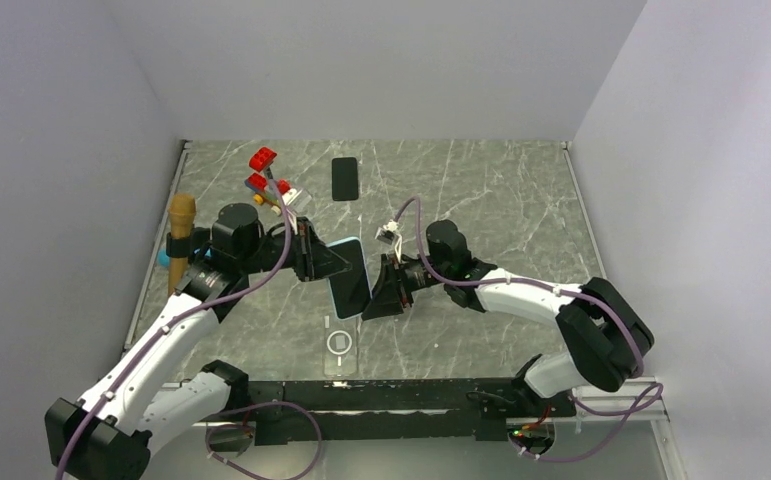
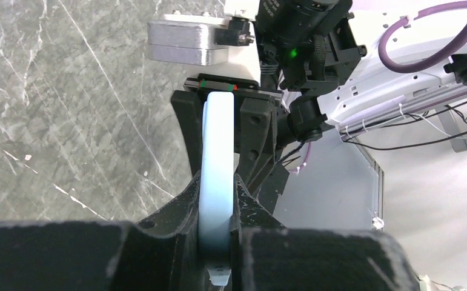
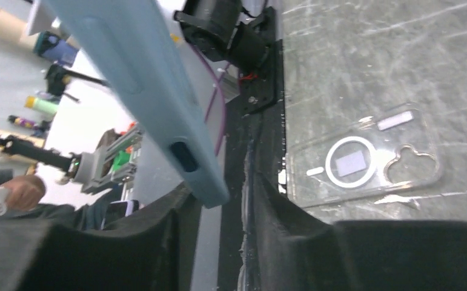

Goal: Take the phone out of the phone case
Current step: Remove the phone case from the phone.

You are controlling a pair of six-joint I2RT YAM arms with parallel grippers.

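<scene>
Your left tool (image 1: 327, 266) is clamped on the light blue phone (image 1: 349, 278), holding it roughly flat above the counter (image 1: 491, 200) at the centre of the top view. Your right tool (image 1: 379, 296) sits at the phone's right edge, its jaws apart and straddling that edge. In the right wrist view you can see a gap beside one finger (image 3: 279, 206). The clear phone case (image 1: 339, 343) lies flat and empty on the counter, just below the phone in the frame. A second, black phone (image 1: 344, 178) lies at upper centre, with red blocks (image 1: 261, 160) to its left.
</scene>
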